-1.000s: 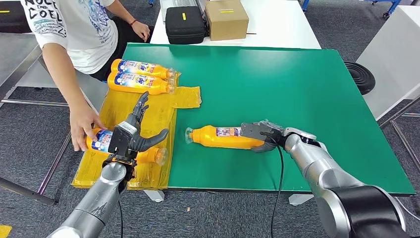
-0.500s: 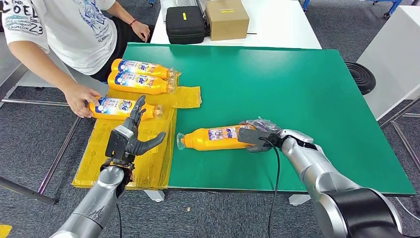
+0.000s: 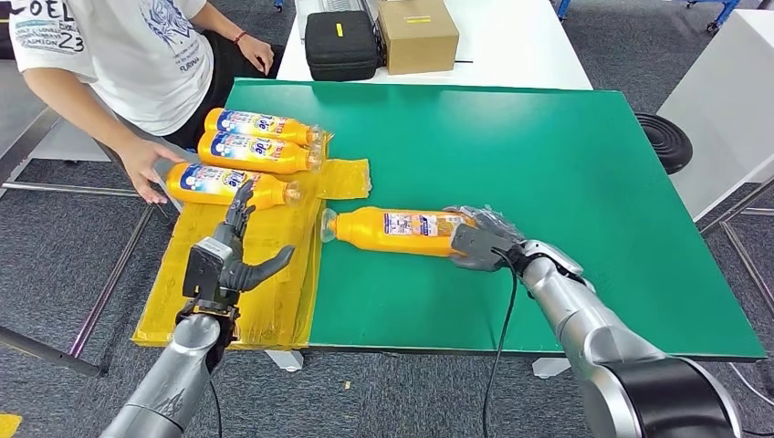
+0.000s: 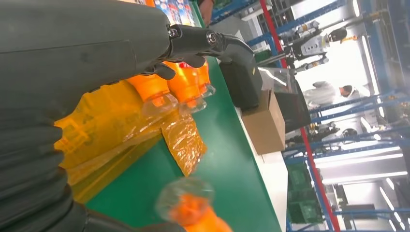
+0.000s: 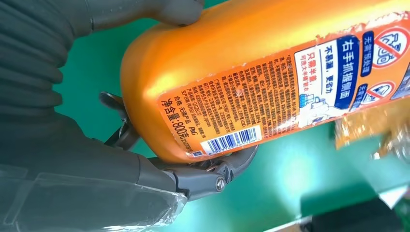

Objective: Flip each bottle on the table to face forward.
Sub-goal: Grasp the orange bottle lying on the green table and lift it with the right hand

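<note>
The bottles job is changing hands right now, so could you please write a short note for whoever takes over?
Right hand grips the base of a bottle held above the green table, back label up, cap toward the yellow sheet.
Left hand open above the sheet, holding nothing.
Three bottles lie side by side on the sheet, front labels up; a person's hand is at the nearest.
Done: those three.
Left: turn the gripped bottle front up.

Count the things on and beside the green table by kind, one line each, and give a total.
Orange bottles: 4
Yellow plastic sheet: 1
Black case: 1
Cardboard box: 1
Total: 7
</note>
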`<action>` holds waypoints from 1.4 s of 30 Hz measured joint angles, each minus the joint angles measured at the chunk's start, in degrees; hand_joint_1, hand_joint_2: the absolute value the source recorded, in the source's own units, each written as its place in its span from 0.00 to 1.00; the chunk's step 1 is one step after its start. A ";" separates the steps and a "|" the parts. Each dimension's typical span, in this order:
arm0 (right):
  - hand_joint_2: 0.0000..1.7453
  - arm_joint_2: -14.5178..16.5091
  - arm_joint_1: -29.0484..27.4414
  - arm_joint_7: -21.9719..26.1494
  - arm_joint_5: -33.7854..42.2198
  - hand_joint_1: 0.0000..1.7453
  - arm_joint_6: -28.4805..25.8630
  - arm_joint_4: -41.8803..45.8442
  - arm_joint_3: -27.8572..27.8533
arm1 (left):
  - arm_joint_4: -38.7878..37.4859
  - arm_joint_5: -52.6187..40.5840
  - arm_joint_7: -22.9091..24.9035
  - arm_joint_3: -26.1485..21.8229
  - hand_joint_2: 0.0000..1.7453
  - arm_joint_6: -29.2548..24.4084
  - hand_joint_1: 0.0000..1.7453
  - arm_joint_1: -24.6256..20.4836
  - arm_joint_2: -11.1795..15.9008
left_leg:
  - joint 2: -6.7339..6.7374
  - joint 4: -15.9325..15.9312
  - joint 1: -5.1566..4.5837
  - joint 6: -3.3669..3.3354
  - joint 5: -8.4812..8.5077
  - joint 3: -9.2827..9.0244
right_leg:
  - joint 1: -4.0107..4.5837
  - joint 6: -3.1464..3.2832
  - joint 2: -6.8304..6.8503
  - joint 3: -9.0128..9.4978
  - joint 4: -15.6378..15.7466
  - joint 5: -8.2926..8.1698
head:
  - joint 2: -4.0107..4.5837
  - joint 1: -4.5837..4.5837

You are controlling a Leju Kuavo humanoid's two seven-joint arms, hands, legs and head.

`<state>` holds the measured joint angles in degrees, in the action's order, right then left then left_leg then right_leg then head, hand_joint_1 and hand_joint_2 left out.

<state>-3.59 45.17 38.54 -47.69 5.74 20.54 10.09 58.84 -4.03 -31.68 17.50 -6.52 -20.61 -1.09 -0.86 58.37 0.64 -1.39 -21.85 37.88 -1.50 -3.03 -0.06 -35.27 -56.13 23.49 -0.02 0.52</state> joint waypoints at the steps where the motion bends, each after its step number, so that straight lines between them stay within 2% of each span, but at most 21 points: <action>1: 1.00 -0.12 -0.48 0.32 0.99 1.00 -0.09 0.26 -0.54 | 0.46 0.08 0.14 -0.37 1.00 -0.14 0.00 0.30 0.05 | 0.00 0.00 0.00 0.00 0.00 0.00 | 0.00 0.00 0.00 0.00 0.00 0.00 | 0.00 0.00; 13: 1.00 -1.42 -7.32 1.33 12.79 1.00 -1.53 6.73 -4.11 | 4.77 3.59 1.34 -5.49 1.00 -0.26 0.00 3.21 0.09 | 0.01 0.00 0.00 0.00 -0.01 0.00 | 0.00 0.00 0.00 0.00 0.01 0.00 | 0.00 0.00; 20: 1.00 -0.92 -11.29 1.39 20.46 1.00 -4.35 13.33 -3.88 | 4.94 14.04 5.32 -7.93 1.00 9.28 0.00 4.00 -0.59 | 0.02 -0.01 0.00 0.01 -0.01 0.03 | 0.00 0.00 -0.01 -0.02 0.00 0.01 | 0.00 0.00; 28: 1.00 0.06 -12.90 1.39 22.60 1.00 -5.03 17.46 -3.07 | 4.41 17.25 6.83 -8.25 1.00 13.17 0.00 4.22 -1.10 | 0.00 -0.01 0.00 0.01 -0.01 0.03 | 0.00 0.01 0.00 -0.03 0.01 0.01 | 0.00 -0.01; 32: 1.00 0.88 -13.37 1.40 24.96 1.00 -5.66 19.63 -1.79 | 3.40 21.62 9.49 -8.19 1.00 18.47 0.00 4.11 -1.63 | 0.03 -0.01 0.00 0.01 -0.01 0.03 | 0.00 0.01 -0.01 -0.04 0.01 0.00 | 0.00 -0.01; 39: 1.00 3.79 -14.00 1.39 25.42 1.00 -5.84 22.68 1.54 | 1.36 25.12 12.23 -5.79 1.00 25.36 0.00 3.87 -3.35 | 0.06 -0.02 0.01 0.01 -0.02 0.03 | 0.01 0.01 -0.02 -0.07 0.00 0.01 | 0.00 0.00; 42: 1.00 5.79 -14.33 1.40 25.05 1.00 -4.98 23.05 3.70 | 0.63 25.45 12.54 -3.57 1.00 26.37 0.00 3.81 -4.46 | 0.09 -0.02 0.01 0.02 -0.02 0.04 | 0.00 0.01 -0.03 -0.09 0.00 0.01 | 0.00 -0.01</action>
<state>2.20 30.84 39.94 -22.64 0.75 43.59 13.80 59.47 21.42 -19.14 13.93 19.85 -16.81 -5.56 -0.77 58.36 0.65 -1.37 -21.87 37.92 -1.50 -3.02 -0.08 -35.37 -56.13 23.50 -0.02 0.51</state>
